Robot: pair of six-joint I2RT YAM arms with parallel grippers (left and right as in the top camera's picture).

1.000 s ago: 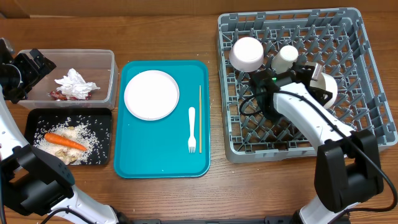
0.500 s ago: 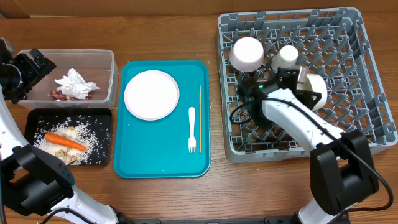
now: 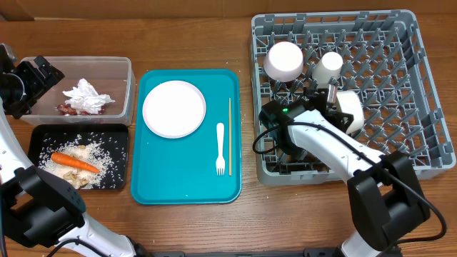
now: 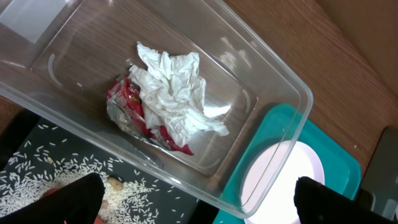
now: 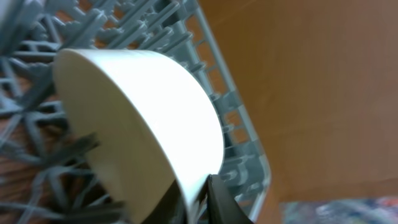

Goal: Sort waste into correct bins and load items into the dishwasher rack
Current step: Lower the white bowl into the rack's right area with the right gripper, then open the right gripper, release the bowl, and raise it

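My right gripper (image 3: 334, 100) is over the grey dishwasher rack (image 3: 421, 86), shut on the rim of a small white bowl (image 3: 350, 111) that stands tilted on edge among the pegs. In the right wrist view the bowl (image 5: 137, 118) fills the frame, its rim pinched between my fingertips (image 5: 198, 199). A white cup (image 3: 330, 66) and a round white upturned dish (image 3: 284, 61) stand in the rack's back left. My left gripper (image 3: 32, 78) hangs open over the clear tub (image 4: 273, 74), which holds the napkin (image 4: 174, 93) and red wrapper (image 4: 134, 106).
The teal tray (image 3: 189, 185) carries a large white plate (image 3: 173, 108), a white fork (image 3: 220, 148) and a chopstick (image 3: 229, 135). The black tray (image 3: 43, 135) in front of the tub holds a carrot (image 3: 74, 162), rice and scraps.
My right arm has carried the bowl leftward across the rack, towards its middle. The left arm has not moved.
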